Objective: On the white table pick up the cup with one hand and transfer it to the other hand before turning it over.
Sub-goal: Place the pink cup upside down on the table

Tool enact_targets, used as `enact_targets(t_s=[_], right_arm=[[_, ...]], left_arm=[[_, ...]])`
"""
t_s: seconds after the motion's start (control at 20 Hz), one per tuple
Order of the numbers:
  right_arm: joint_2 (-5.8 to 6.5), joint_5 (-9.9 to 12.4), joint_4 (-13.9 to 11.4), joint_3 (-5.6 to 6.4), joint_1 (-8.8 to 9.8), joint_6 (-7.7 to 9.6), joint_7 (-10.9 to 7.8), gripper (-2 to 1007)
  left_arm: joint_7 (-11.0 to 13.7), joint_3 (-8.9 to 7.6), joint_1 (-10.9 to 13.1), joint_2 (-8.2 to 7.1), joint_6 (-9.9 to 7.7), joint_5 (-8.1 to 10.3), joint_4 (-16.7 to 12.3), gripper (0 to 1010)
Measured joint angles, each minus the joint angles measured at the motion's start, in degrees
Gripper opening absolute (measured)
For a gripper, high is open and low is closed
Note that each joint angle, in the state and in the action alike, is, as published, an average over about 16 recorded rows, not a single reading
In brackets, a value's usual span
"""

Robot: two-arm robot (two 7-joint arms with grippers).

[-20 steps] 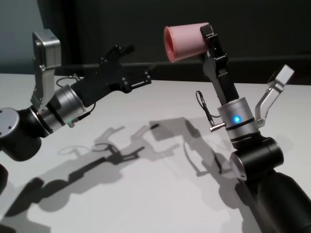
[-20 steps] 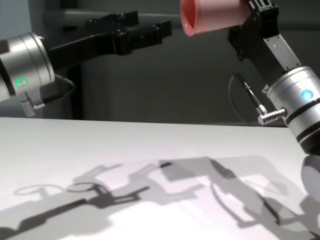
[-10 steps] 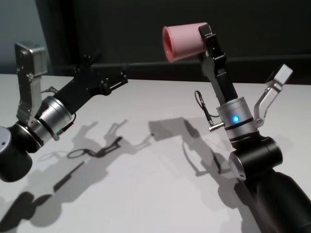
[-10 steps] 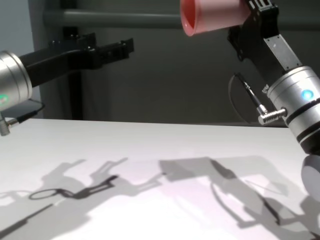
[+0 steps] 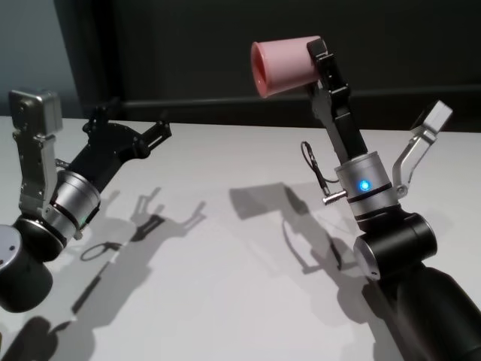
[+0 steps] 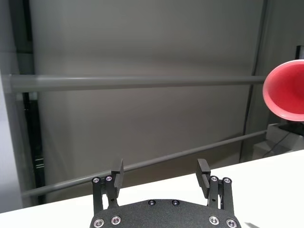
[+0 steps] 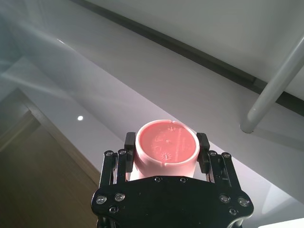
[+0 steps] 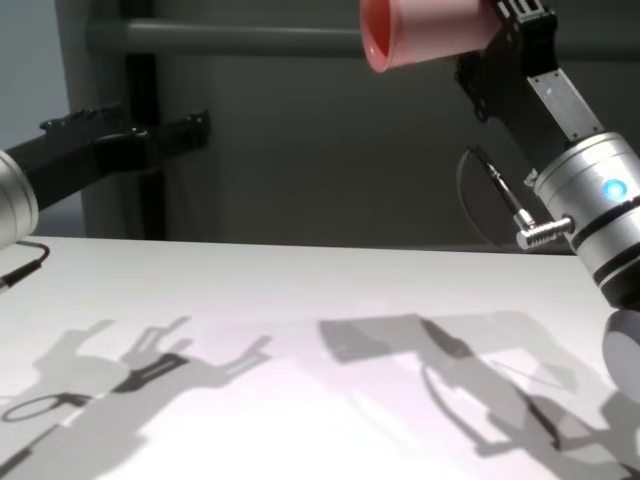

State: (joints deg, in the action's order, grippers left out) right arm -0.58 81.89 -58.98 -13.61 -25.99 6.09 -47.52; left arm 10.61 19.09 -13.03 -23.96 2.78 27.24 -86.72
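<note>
High above the right half of the white table (image 5: 225,248), the right gripper (image 5: 319,64) holds the pink cup (image 5: 282,66) in the air. The right arm rises steeply from the near right corner, its forearm nearly upright and leaning a little to the left, with a blue light glowing on the ring at its wrist. The cup lies on its side, open mouth facing left toward the other arm and base set back between the fingers. In the right wrist view the fingers (image 7: 203,152) press against opposite sides of the cup (image 7: 166,148), closed only as far as its width allows, and the flat bottom faces the camera.

The left gripper (image 5: 128,129) is well apart from the cup, lower and over the far left part of the table. Its arm reaches up from the near left corner and slants toward the right and far side. Its fingers (image 6: 118,172) are spread wide with nothing between them (the cup's rim shows off to one side in that wrist view).

There is one cup, two arms, two grippers. Their shadows fall on the tabletop.
</note>
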Motion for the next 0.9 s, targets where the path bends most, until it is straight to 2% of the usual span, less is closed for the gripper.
enact_targets(t_s=[0.4, 0.65, 0.9], right_arm=[[0.00, 0.0, 0.0, 0.00, 0.00, 0.00, 0.00, 737], [0.00, 0.0, 0.0, 0.00, 0.00, 0.00, 0.00, 737], [0.00, 0.0, 0.0, 0.00, 0.00, 0.00, 0.00, 737]], left_arm=[[-7.0, -1.94, 4.0, 2.53, 0.09, -3.23, -2.2, 1003], [-9.5, -2.46, 5.8, 4.00, 0.05, -4.89, -2.9, 1003], [-11.0, -2.64, 7.2, 5.09, -0.32, -6.41, -3.3, 1003]])
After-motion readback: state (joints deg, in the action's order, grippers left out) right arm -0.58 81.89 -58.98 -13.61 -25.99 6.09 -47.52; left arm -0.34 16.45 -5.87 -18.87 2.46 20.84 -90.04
